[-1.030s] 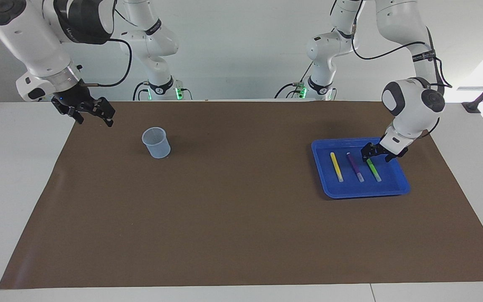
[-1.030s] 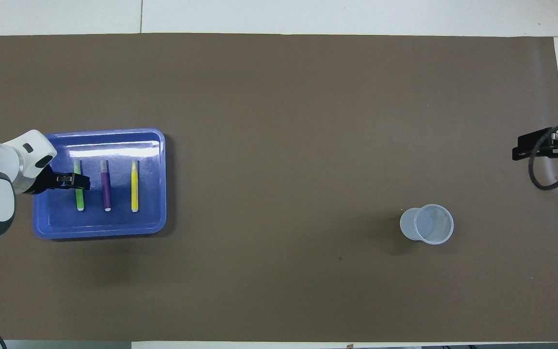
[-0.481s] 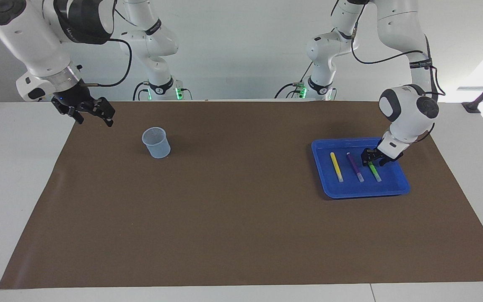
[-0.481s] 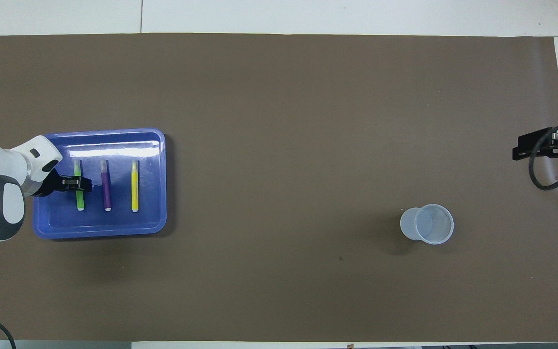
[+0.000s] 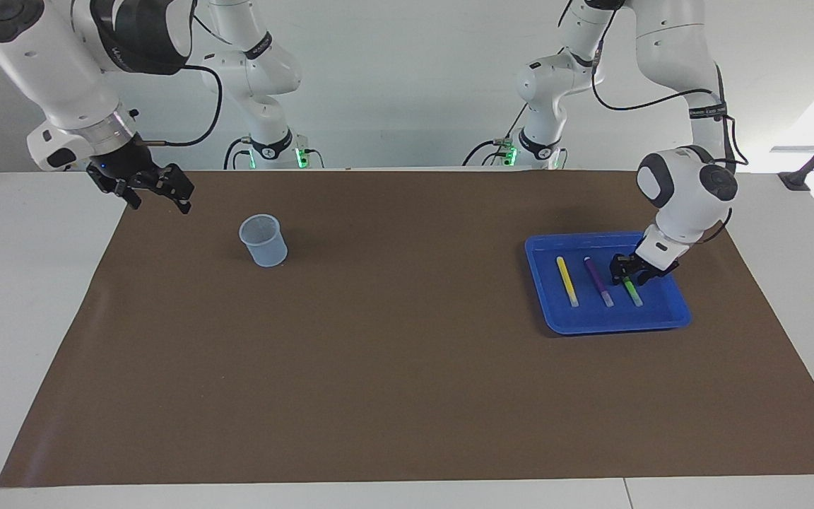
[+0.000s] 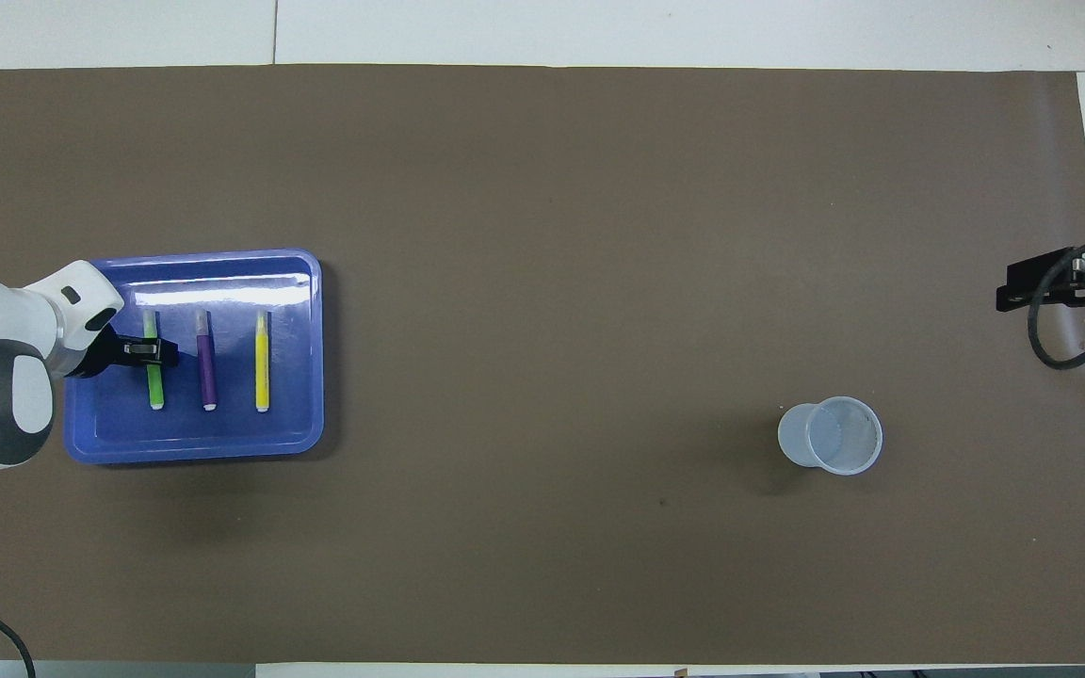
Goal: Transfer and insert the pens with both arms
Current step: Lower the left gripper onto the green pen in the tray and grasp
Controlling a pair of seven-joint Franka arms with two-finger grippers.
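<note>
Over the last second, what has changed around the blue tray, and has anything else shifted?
The left gripper has come down into the blue tray onto the green pen, its fingers drawing in around it. The pen still lies in place beside the purple pen and yellow pen. The right gripper still waits, open, near the cup, which has not moved.
</note>
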